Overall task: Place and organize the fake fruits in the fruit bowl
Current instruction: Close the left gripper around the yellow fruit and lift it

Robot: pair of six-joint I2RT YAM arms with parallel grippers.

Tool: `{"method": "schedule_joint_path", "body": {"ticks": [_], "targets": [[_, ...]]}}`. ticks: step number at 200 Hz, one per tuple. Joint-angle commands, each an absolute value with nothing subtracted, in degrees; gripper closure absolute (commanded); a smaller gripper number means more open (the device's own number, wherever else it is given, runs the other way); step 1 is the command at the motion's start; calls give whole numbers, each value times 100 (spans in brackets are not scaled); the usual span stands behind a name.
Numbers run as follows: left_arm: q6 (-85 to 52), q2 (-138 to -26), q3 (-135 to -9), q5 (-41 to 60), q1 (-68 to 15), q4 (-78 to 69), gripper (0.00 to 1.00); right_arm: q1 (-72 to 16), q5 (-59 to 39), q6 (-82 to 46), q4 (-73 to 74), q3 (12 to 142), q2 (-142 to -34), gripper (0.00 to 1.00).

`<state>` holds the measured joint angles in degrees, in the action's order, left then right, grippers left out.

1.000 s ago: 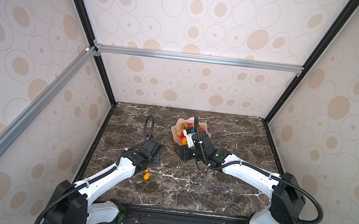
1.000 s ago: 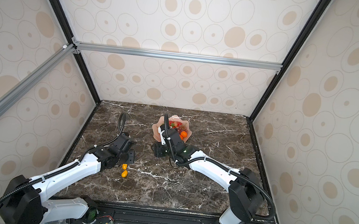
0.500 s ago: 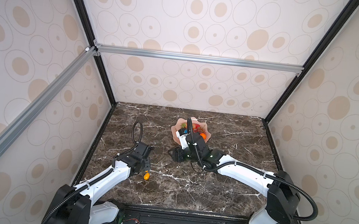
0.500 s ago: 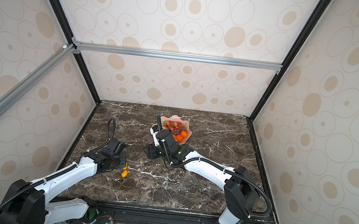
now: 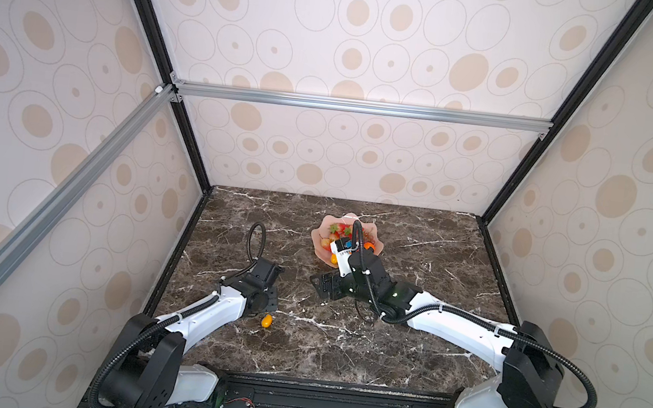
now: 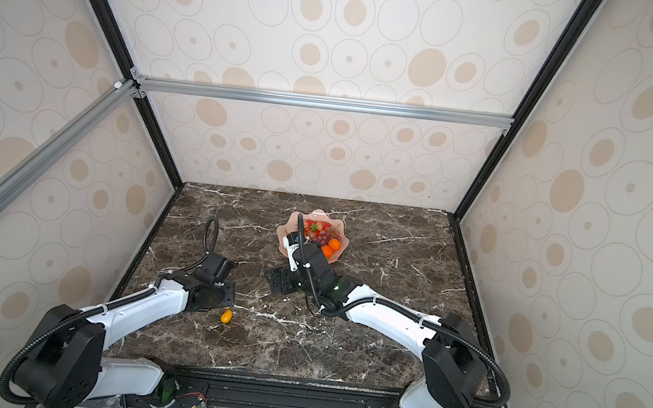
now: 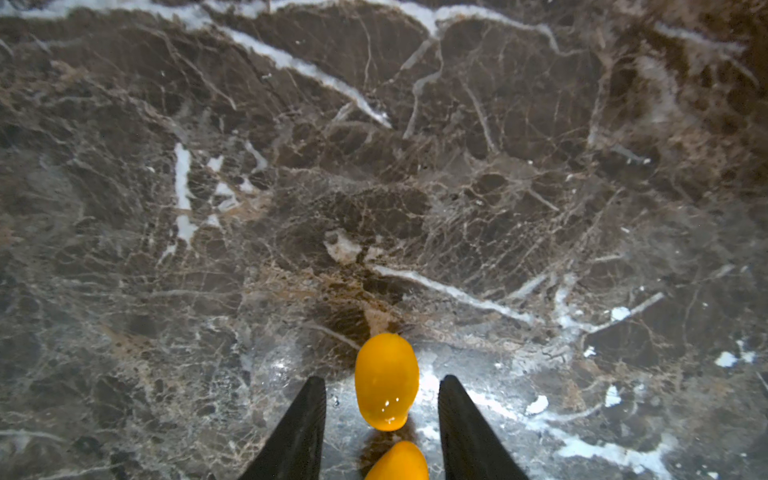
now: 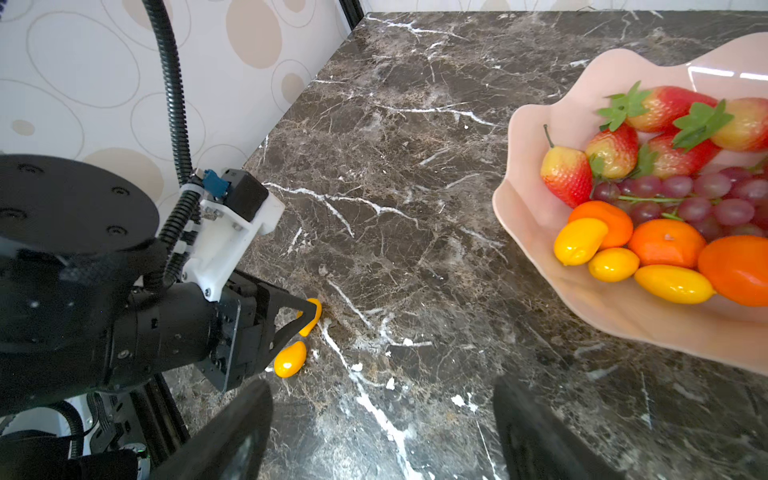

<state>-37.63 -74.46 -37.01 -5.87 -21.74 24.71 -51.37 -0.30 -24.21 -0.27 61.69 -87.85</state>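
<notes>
Bowl (image 8: 519,208) stands on the counter (image 8: 395,208), toward the back and near the middle in both top views. It holds strawberries (image 8: 567,174), a grape bunch (image 8: 702,199), tangerines (image 8: 665,243) and three yellow ovals (image 8: 673,284). In the top views the strawberries lie at the back, the grape bunch in the middle, and the tangerines and ovals toward the front.

Two more ovals lie on the counter at front left, well apart from the bowl. The first oval (image 7: 386,380) lies between the fingers of the left hand (image 7: 382,379). The second oval (image 7: 399,461) lies just behind it, nearer the palm.

Left hand: jaws half spread, tips low at the counter, one finger on each side of the first oval. The left wrist view shows a gap on each side, so neither finger touches it. In a top view only one loose oval (image 5: 266,321) shows, just beside the hand; which of the two it is cannot be told.

Right hand (image 8: 382,386): jaws wide, holding nothing. It hangs over the counter just in front of the bowl and points toward the left arm. Its fingers are blurred in the right wrist view.
</notes>
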Motion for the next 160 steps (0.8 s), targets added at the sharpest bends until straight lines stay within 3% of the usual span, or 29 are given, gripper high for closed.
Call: {"method": "schedule_joint_path", "body": {"ticks": [1,32,160], "targets": [[-3656,-7558,-3771,-659,-2144,2497,55,-5168,156,-2485,117,6088,-8596,10],[-3632,-7681,-3787,-643,-2144,2453,57,-5163,175,-2581,165,6024,-8537,0],[-3577,-7996,-3806,-545,-2142,2339,66,-5168,325,-2584,133,5884,-8457,0]]}}
